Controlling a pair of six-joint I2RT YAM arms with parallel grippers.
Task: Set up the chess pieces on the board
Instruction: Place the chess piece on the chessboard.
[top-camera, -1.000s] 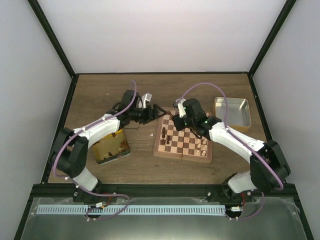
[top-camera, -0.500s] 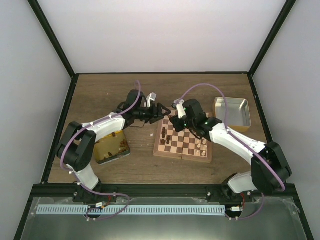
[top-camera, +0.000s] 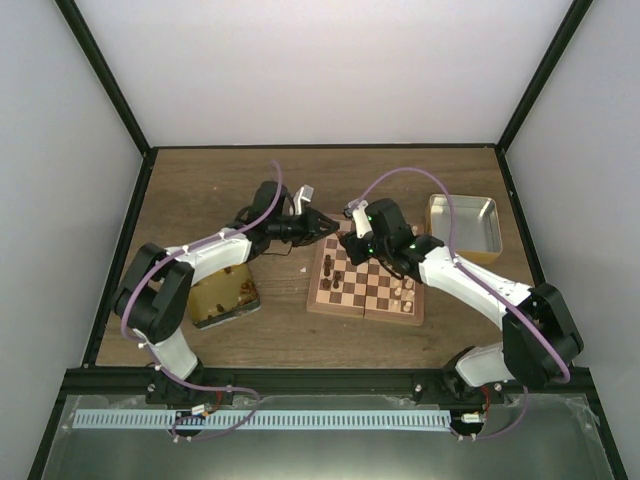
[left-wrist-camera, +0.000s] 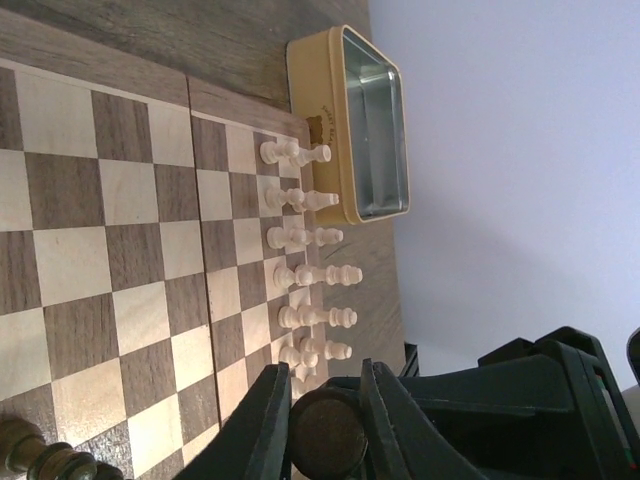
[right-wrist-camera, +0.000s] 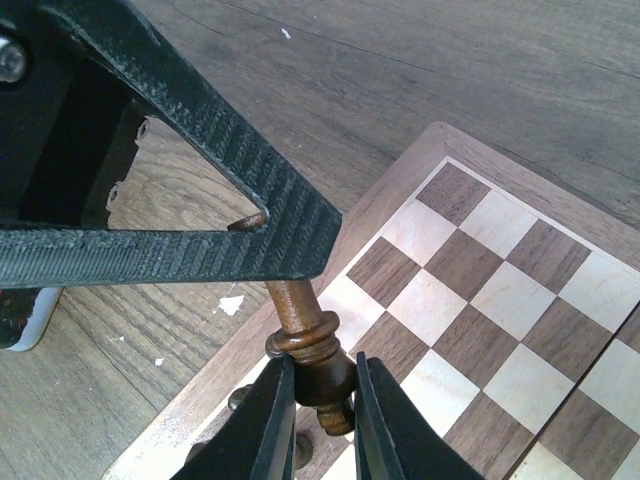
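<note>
A dark brown chess piece (right-wrist-camera: 312, 345) hangs in the air over the far left corner of the board (top-camera: 372, 285). My right gripper (right-wrist-camera: 314, 425) is shut on its head end. My left gripper (left-wrist-camera: 326, 425) is shut on its round base (left-wrist-camera: 325, 437); one left finger (right-wrist-camera: 200, 215) crosses the right wrist view as a black ribbed bar. In the top view both grippers meet tip to tip, left (top-camera: 326, 228) and right (top-camera: 346, 236). Several cream pieces (left-wrist-camera: 305, 240) stand in a row along one board edge; dark pieces (top-camera: 334, 275) stand on the opposite side.
A gold tin (top-camera: 222, 293) holding dark pieces lies left of the board under the left forearm. A silver tin (top-camera: 463, 224) with a cream rim sits at the back right, right beside the row of cream pieces (left-wrist-camera: 372, 125). Black frame rails border the table.
The left arm has reached right toward the right gripper and its jaws have closed from wide open onto the base of the dark piece. The right gripper stayed in place, still gripping.
</note>
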